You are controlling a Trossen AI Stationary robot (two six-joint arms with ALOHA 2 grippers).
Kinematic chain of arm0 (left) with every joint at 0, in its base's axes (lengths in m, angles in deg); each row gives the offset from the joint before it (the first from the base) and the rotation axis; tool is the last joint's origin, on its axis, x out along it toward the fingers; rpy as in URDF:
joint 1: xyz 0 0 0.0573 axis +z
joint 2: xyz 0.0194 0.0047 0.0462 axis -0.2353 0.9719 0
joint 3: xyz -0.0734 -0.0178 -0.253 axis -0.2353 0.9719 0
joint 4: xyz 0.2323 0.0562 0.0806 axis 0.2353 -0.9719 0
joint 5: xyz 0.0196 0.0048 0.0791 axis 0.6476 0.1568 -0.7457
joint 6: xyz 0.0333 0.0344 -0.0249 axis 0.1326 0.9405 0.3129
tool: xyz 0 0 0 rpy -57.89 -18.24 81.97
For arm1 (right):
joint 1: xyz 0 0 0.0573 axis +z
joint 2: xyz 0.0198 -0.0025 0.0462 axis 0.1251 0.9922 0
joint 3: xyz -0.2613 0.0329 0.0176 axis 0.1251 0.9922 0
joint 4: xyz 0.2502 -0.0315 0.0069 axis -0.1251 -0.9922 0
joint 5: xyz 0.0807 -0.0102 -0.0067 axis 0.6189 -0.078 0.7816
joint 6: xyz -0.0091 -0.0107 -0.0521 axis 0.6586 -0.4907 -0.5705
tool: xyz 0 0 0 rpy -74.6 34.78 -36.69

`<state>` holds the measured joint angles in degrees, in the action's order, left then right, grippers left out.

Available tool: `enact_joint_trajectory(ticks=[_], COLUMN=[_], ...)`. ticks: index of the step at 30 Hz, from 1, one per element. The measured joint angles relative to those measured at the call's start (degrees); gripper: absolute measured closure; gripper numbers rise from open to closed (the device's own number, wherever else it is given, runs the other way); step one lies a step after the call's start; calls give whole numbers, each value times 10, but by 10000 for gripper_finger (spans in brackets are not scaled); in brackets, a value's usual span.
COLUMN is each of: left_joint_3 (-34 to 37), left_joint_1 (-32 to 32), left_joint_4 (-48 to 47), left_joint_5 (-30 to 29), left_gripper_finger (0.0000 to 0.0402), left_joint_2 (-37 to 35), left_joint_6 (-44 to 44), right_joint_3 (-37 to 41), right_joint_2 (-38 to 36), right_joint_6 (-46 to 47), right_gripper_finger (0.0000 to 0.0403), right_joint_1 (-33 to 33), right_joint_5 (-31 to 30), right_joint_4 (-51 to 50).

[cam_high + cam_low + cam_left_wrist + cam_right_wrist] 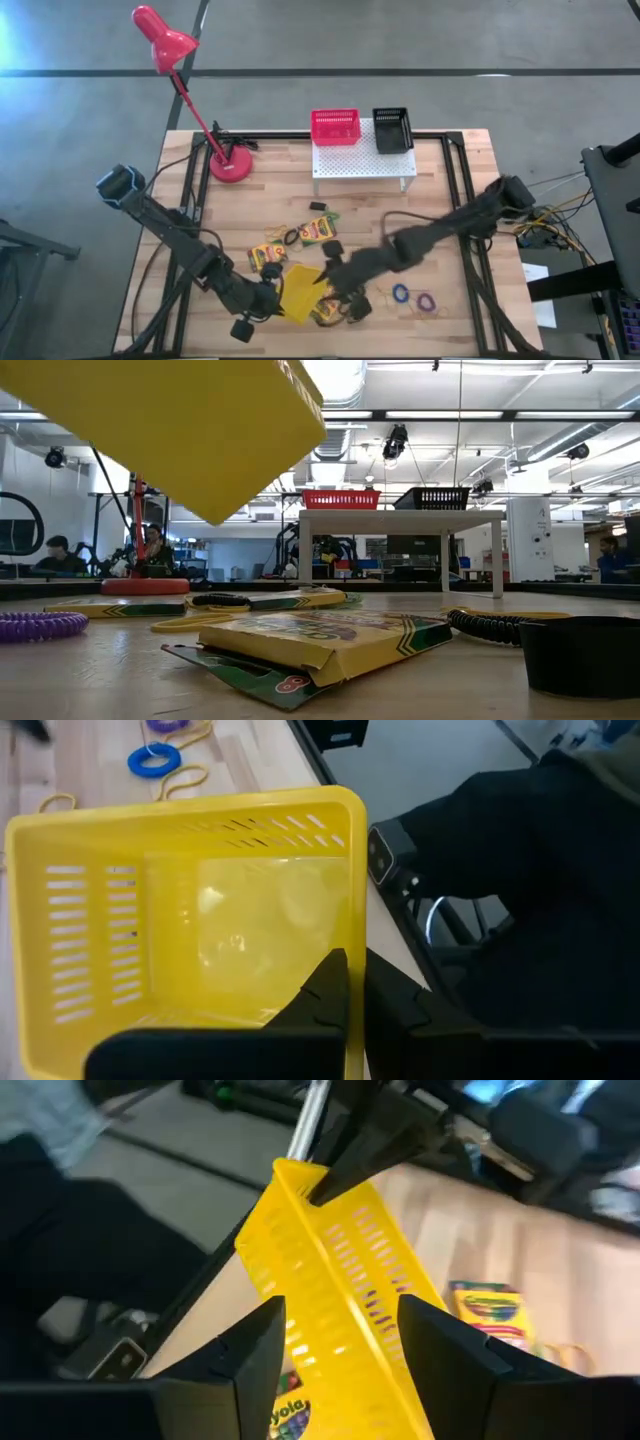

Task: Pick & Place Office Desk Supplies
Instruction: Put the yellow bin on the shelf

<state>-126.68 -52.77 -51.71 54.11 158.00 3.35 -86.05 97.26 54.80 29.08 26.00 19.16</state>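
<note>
A yellow mesh basket [300, 290] hangs tilted above the table's near middle, high in the low view [180, 430]. My left gripper [272, 298] is shut on it. My right gripper [335, 283] stands open just right of the basket. In its wrist view the basket's slotted wall [340, 1280] shows beyond and between its spread fingers, and I see no touch. A crayon box [320, 640] lies flat under the basket, and two more [265, 257] [320, 230] lie farther back. Blue [400, 294] and purple [428, 301] loops lie to the right. My left gripper holds the basket's side wall at its rim [350, 920], with one finger [325, 990] inside the basket and the other outside. The fingers come slanting down from the table's near left. The basket is lifted clear of the table and tilted, its opening toward the wrist camera.
A white perforated shelf [360, 160] at the far middle carries a red basket [335, 127] and a black basket [392, 130]. The red lamp's base [230, 165] stands at the far left. A black loop [292, 237] and yellow loops [385, 297] lie among the boxes.
</note>
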Motion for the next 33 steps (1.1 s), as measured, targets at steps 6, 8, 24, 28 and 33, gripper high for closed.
enact_joint_trajectory(ticks=[6,8,24,28,33], left_joint_3=[12,16,24,24,16], left_joint_1=[0,0,3,17,40], left_joint_4=[-1,-1,0,7,-1], left_joint_5=[-2,-5,-44,-46,-50], left_gripper_finger=[387,387,365,315,235], left_joint_2=[0,0,0,-1,-27], left_joint_6=[0,0,0,0,1], right_joint_3=[-73,-90,-103,-103,-102], right_joint_2=[61,79,112,99,75], right_joint_6=[-29,-30,20,44,84], right_gripper_finger=[212,222,387,388,389], right_joint_1=[-49,-57,-47,-31,-10], right_joint_5=[130,178,174,145,106], right_joint_4=[-72,-81,-110,-124,-162])
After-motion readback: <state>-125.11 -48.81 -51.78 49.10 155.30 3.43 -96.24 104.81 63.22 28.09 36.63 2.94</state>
